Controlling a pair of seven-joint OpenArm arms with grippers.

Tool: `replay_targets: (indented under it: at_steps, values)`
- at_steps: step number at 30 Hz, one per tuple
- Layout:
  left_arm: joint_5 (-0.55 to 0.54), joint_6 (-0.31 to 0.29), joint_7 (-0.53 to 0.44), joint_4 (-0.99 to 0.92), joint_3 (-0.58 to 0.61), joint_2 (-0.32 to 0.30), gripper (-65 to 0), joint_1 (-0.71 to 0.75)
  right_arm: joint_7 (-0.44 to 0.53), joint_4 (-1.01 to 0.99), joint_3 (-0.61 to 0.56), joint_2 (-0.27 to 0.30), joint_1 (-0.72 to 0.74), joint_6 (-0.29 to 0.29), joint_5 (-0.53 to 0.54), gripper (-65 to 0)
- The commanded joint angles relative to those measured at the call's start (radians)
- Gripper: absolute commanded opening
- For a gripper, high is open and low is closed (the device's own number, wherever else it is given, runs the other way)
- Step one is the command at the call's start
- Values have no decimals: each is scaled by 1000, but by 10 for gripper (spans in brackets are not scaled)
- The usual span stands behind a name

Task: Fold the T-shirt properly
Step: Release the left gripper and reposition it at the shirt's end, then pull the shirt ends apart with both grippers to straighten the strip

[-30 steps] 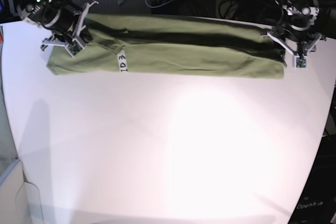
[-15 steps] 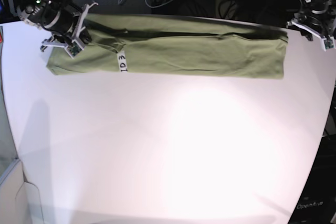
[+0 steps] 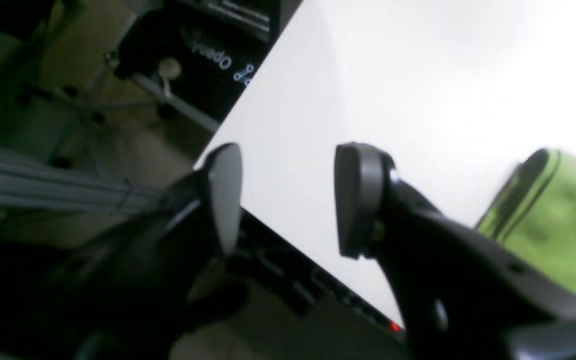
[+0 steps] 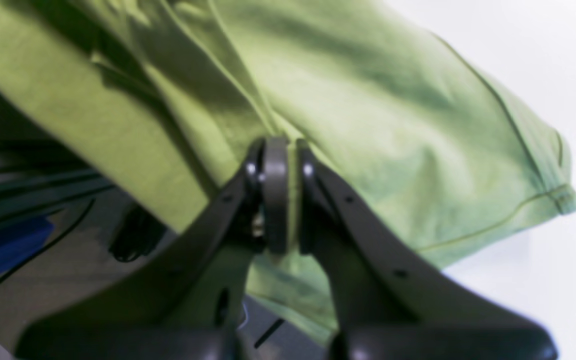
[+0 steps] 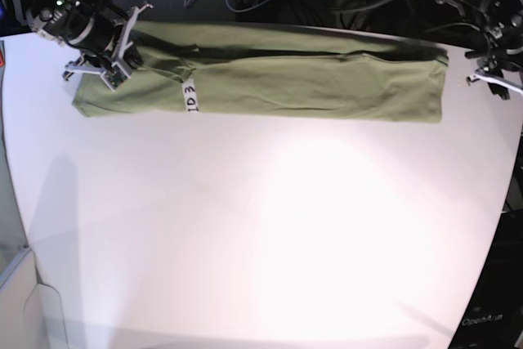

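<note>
Over on the base view's left, the right fingers are pinched tight on the shirt, clamping a fold of the green cloth near its sleeve end. In the right wrist view you can see the two pads pressed together with the fabric bunched right around them, and the hemmed sleeve edge sits off to one side of the fingers on the white counter. The far edge of the cloth hangs past the counter's rim there, over some dark cables below.

From those fingers the shirt runs as one long narrow band along the far side of the counter, folded lengthwise. A small white label with black marks lies on the cloth a bit past the right fingers.

At the other end, the left fingers are spread apart and hold nothing. They sit just beyond the shirt's end, off the cloth, near the counter's corner. In the left wrist view the two pads stand well apart, with bare counter between them and a green corner of shirt off to the side.
</note>
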Motion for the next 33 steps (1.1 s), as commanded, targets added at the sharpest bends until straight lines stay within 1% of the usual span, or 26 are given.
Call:
replay_targets:
  at_steps: [1, 2, 3, 4, 6, 7, 8, 10, 11, 14, 17, 20, 23, 26, 29, 33]
  values:
    - [-9, 5, 22, 20, 26, -9, -362, -16, 17, 13, 4, 9, -1, 6, 8, -630]
    - [-9, 5, 70, 17, 53, -9, -368, -19, 17, 13, 4, 9, -1, 6, 8, -631]
    - [-9, 5, 114, 17, 81, -9, -391, -19, 17, 13, 4, 9, -1, 6, 8, -631]
    - [-9, 5, 150, 19, 113, -9, -440, -18, 17, 13, 4, 9, -1, 6, 8, -631]
    - [-9, 5, 200, 14, 190, -9, -583, -10, 17, 13, 4, 9, -1, 6, 8, -631]
    - [-8, 5, 222, 14, 223, -9, -641, -1, 17, 13, 4, 9, -1, 6, 8, -631]
    - [-8, 5, 242, 15, 262, -9, -648, 7, 17, 13, 4, 9, -1, 6, 8, -631]
    - [-8, 5, 268, 17, 323, -9, -623, 22, 17, 13, 4, 9, -1, 6, 8, -631]
    - [-8, 5, 272, 17, 349, -9, -627, 28, 17, 13, 4, 9, -1, 6, 8, -631]
    - [37, 5, 269, 5, 424, -9, -631, 44, 17, 13, 4, 9, -1, 6, 8, -631]
    - [68, 5, 268, -63, 470, -9, -631, 45, 17, 13, 4, 9, -1, 6, 8, -631]
    - [69, 5, 268, -127, 475, -9, -631, 38, 17, 13, 4, 9, -1, 6, 8, -631]
    - [66, 5, 266, -193, 475, -25, -631, 33, 17, 13, 4, 9, -1, 6, 8, -631]
    - [71, 5, 208, -262, 469, -61, -632, 10, 17, 13, 4, 12, -1, 6, 8, -630]
    - [71, 5, 168, -336, 467, -90, -632, 7, 17, 13, 4, 29, -1, 6, 8, -630]
    - [69, 5, 154, -373, 467, -93, -632, 1, 17, 13, 4, 55, -1, 6, 8, -628]
